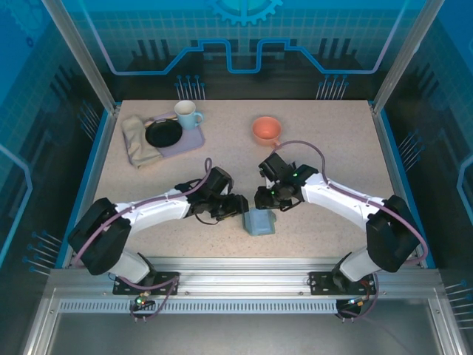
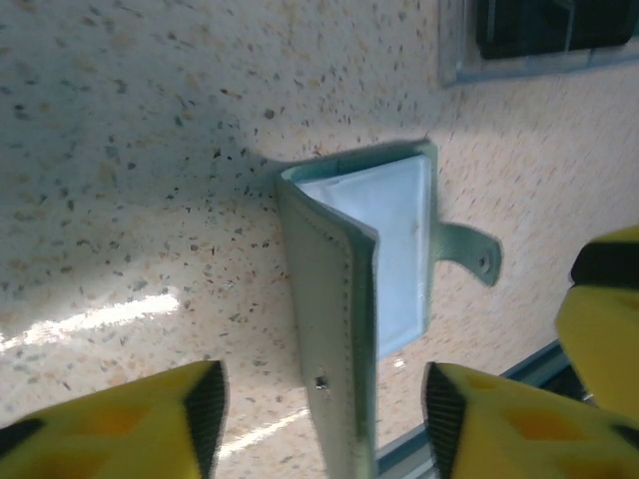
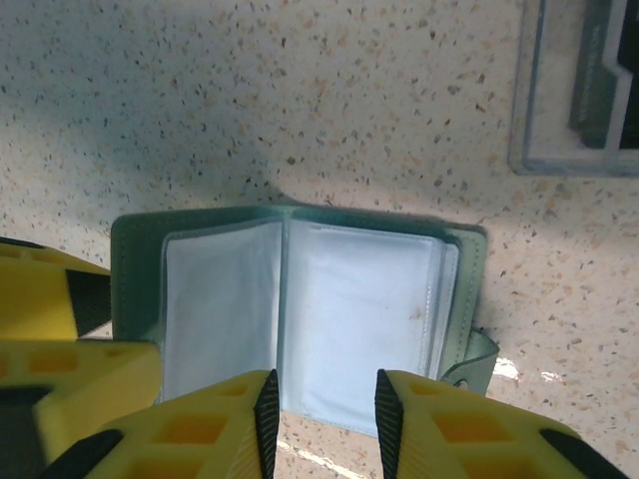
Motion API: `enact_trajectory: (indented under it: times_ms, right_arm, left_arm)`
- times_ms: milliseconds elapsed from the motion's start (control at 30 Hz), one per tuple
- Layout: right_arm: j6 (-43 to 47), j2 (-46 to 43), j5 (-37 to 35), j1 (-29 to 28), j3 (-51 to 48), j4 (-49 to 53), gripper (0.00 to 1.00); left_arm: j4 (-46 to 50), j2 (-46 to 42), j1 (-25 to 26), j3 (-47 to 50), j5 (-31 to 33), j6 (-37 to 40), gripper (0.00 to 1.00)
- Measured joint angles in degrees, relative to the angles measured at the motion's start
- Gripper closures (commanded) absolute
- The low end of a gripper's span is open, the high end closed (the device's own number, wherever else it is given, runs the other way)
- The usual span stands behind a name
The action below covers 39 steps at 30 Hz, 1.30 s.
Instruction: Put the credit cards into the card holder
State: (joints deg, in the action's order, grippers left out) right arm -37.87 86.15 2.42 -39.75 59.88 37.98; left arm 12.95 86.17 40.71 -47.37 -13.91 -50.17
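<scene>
The grey-green card holder (image 1: 260, 222) lies partly open on the table between my two grippers. In the left wrist view, the card holder (image 2: 329, 299) stands in a V, its tab pointing right. My left gripper (image 2: 319, 424) is open and straddles the near cover's edge without touching it. In the right wrist view, the card holder (image 3: 349, 309) shows pale clear sleeves. My right gripper (image 3: 322, 424) is open just short of the sleeves' near edge, with nothing between its fingers. From above, the left gripper (image 1: 242, 205) and right gripper (image 1: 264, 198) nearly meet. The credit cards are out of view.
At the back left, a lilac tray (image 1: 191, 140) holds a black plate (image 1: 163, 134) and a pale mug (image 1: 188, 113), with a folded cloth (image 1: 138, 140) beside it. An orange cup (image 1: 266, 130) stands at the back centre. The metal rail (image 1: 244, 265) runs close in front of the holder.
</scene>
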Motion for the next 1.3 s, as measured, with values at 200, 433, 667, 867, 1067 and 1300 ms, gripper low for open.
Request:
enact_trajectory:
  times_ms: [200,433,667,867,1067,1300]
  right_arm:
    - [1.0,-0.9,0.2,1.5,-0.1,0.3,0.63]
    - [6.8,-3.4,-4.0,8.5,4.5,5.4,0.56]
    - [14.4,0.9,-8.6,14.3,13.5,9.8,0.59]
    - [18.6,8.5,-9.2,13.9,18.3,11.8,0.61]
    - [20.5,15.0,-12.3,11.9,21.9,13.2,0.61]
    - [21.0,20.3,-20.3,9.0,24.2,14.1,0.59]
  left_arm:
    - [0.5,0.6,0.2,0.0,-0.4,1.4,0.76]
    - [0.9,0.0,0.2,-0.1,-0.3,3.8,1.00]
    - [0.2,0.0,-0.7,-0.1,-0.5,3.6,1.00]
    - [-2.5,1.2,-3.8,-0.1,-1.6,3.6,1.00]
    - [-2.6,2.7,-4.6,-1.0,-2.5,3.6,1.00]
    - [-2.6,2.7,-4.6,-1.0,-2.5,3.6,1.00]
